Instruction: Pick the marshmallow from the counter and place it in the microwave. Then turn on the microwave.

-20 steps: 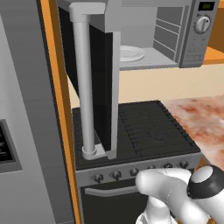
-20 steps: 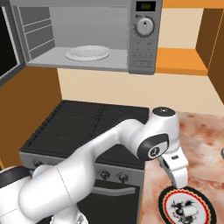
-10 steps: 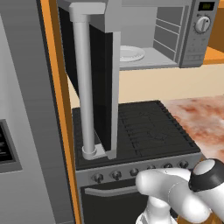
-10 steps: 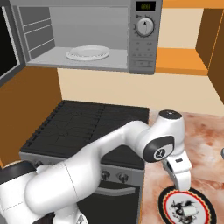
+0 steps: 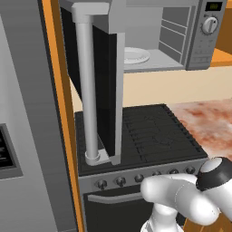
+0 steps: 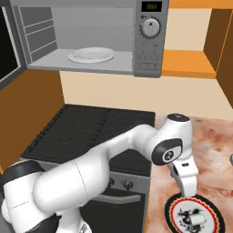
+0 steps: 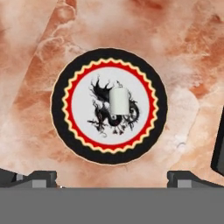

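One claw (image 7: 112, 177), jaws spread wide and empty, hangs above a plate (image 7: 61, 105) on the counter (image 7: 183, 52). The marshmallow (image 7: 118, 101) lies at the plate's middle, on a black dragon print. Farther off, the microwave (image 6: 150, 54) stands open above the stove (image 6: 82, 127), a white dish (image 6: 91, 55) inside.

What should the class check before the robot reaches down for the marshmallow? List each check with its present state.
1. Tool open: ok, fingers wide apart.
2. Marshmallow below the tool: ok, near the middle of the hand view.
3. Marshmallow free to grasp: ok, alone on the patterned plate on the counter.
4. Microwave door open: ok.
5. Room inside: ok, a white plate lies there, bare.
6. Marshmallow upright or lying: lying.
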